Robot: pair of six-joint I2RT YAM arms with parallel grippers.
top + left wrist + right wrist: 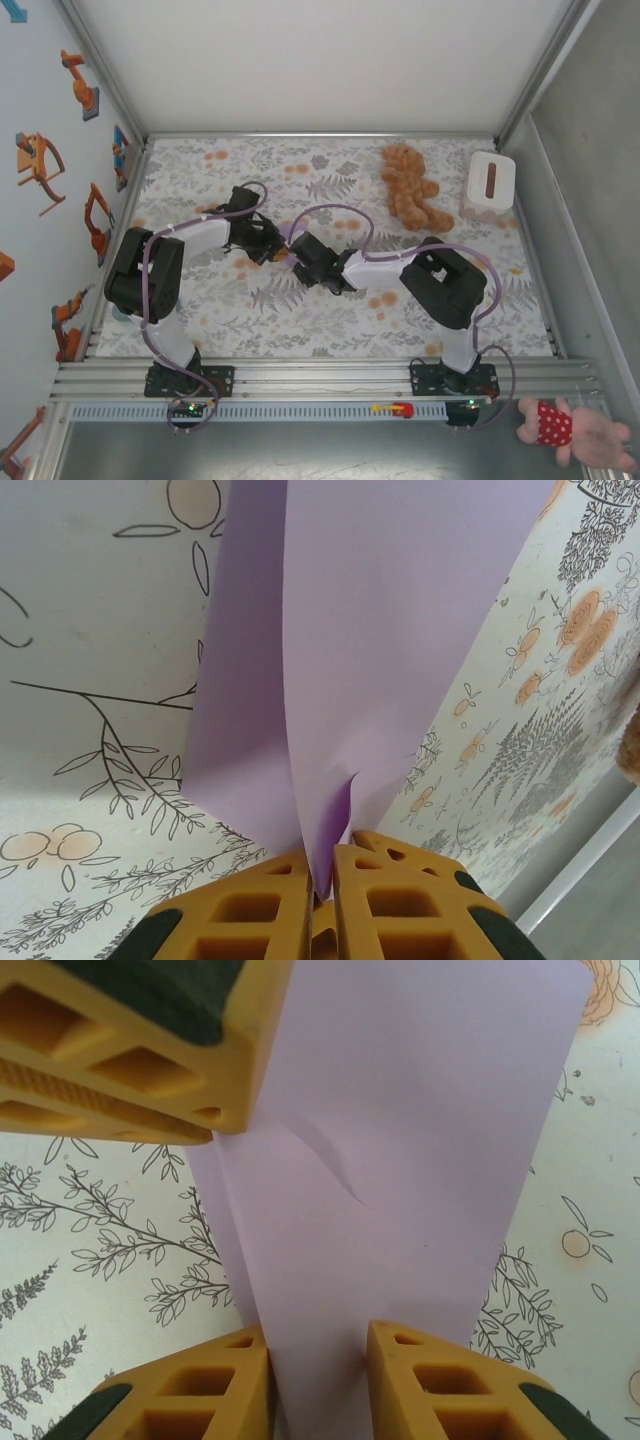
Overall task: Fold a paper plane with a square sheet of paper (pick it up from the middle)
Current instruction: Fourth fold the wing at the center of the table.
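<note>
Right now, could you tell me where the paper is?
The paper is mid-table, left of the teddy, pinched in the left claw, its other end inside the right claw.

i see both arms folded out at the elbows and reaching inward so the wrists meet mid-table, my left gripper (320,868) pinched tight on the square sheet of paper (380,680), my right gripper (318,1335) facing it, jaws parted either side of that sheet.
</note>
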